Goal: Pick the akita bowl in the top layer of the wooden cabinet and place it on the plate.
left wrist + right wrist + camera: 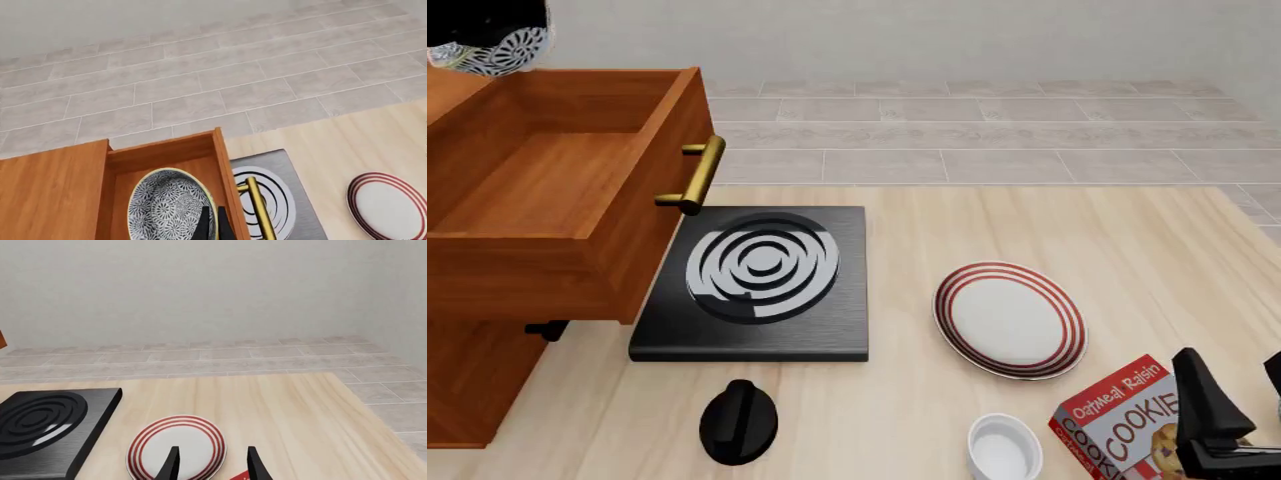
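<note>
The akita bowl (494,45) hangs in the air above the wooden cabinet (481,380), at the front view's top left corner. In the left wrist view my left gripper (213,214) is shut on the rim of this speckled bowl (167,205). Below it the top layer (547,180) stands pulled out, its wooden interior bare. The red-ringed plate (1010,320) lies on the table right of the stove, well away from the bowl. My right gripper (1238,385) is open and holds nothing at the front right corner; in its wrist view the right gripper (212,462) points toward the plate (177,445).
A black square stove (761,275) with white rings lies between the cabinet and the plate, under the drawer's brass handle (701,170). Near the front edge are a black knob-like object (738,420), a plain white small bowl (1005,447) and a cookie box (1121,420).
</note>
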